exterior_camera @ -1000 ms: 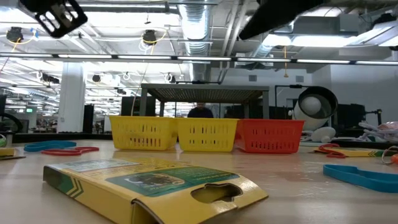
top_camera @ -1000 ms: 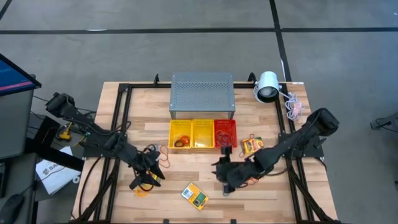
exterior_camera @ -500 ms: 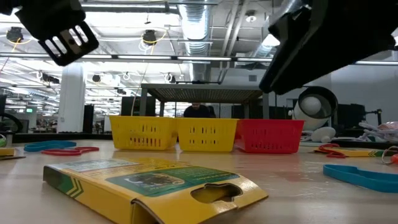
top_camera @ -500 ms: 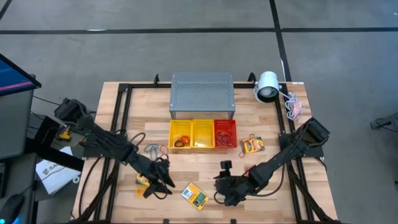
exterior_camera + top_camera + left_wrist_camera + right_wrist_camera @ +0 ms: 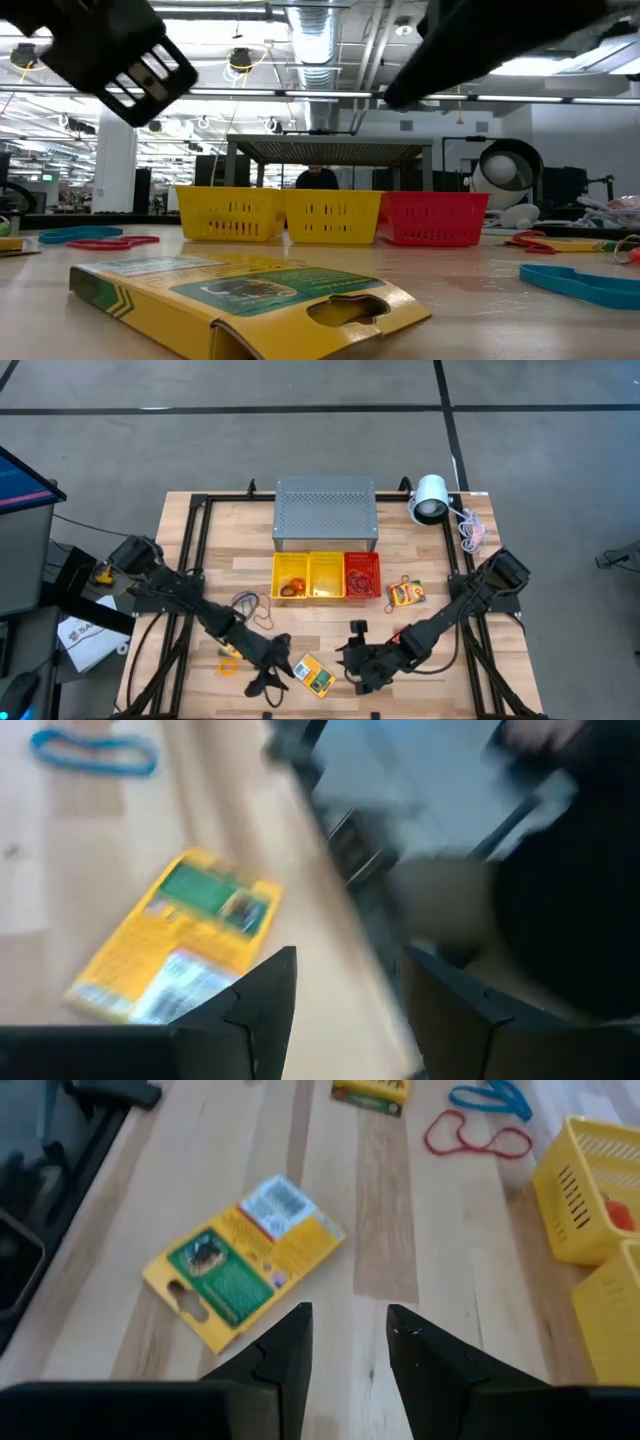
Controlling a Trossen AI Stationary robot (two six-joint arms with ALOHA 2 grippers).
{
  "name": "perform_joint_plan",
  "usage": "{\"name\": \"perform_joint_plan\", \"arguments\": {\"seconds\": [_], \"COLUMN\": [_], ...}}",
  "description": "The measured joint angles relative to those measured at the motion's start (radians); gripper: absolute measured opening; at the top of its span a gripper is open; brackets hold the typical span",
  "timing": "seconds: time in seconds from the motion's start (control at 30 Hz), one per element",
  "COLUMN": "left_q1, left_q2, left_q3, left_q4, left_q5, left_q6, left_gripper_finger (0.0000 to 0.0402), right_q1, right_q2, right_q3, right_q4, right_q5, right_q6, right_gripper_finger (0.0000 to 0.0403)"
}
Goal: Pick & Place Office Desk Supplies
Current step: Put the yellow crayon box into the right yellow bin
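Note:
A yellow-and-green card box lies flat on the table near its front edge; it also fills the low view's foreground. My left gripper hovers just left of it, open and empty, with the box ahead of the fingers. My right gripper hovers just right of the box, open and empty, box ahead. A second card box lies right of the baskets. Band loops lie left of the baskets.
Two yellow baskets and a red basket stand in a row mid-table, the grey perforated box behind them. A white lamp stands at the far right. A small yellow item and an orange band lie front left.
My left gripper has swept toward the table's near edge and right, sinking, and now stands beside the card box. My right gripper has sunk and drifted a little toward the near edge and the box. The box has not moved.

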Motion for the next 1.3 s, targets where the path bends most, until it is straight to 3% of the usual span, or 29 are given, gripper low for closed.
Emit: {"name": "perform_joint_plan", "arguments": {"seconds": [0.1,0.17,0.43,0.83,1.3], "left_q1": [0.014,0.026,0.083,0.067,0.136], "left_q2": [0.028,0.044,0.143,0.245,0.320], "left_q3": [0.088,0.119,0.158,0.158,0.164], "left_q4": [-0.216,-0.265,-0.261,-0.106,-0.108], "left_q5": [-0.016,-0.023,0.025,0.122,0.163], "left_q6": [0.098,0.152,0.255,0.249,0.206], "left_gripper_finger": [0.0172,0.0172,0.0172,0.0172,0.0172], "right_q1": [-0.005,-0.006,0.001,0.012,0.013], "right_q2": [-0.008,-0.020,-0.087,-0.140,-0.133], "right_q3": [0.000,0.000,0.000,0.000,0.000], "right_q4": [0.036,0.057,0.064,0.047,0.049], "right_q5": [0.001,0.012,0.065,0.120,0.122], "right_q6": [0.001,0.003,0.026,0.011,0.011], "right_gripper_finger": [0.0123,0.0123,0.0123,0.0123,0.0123]}}
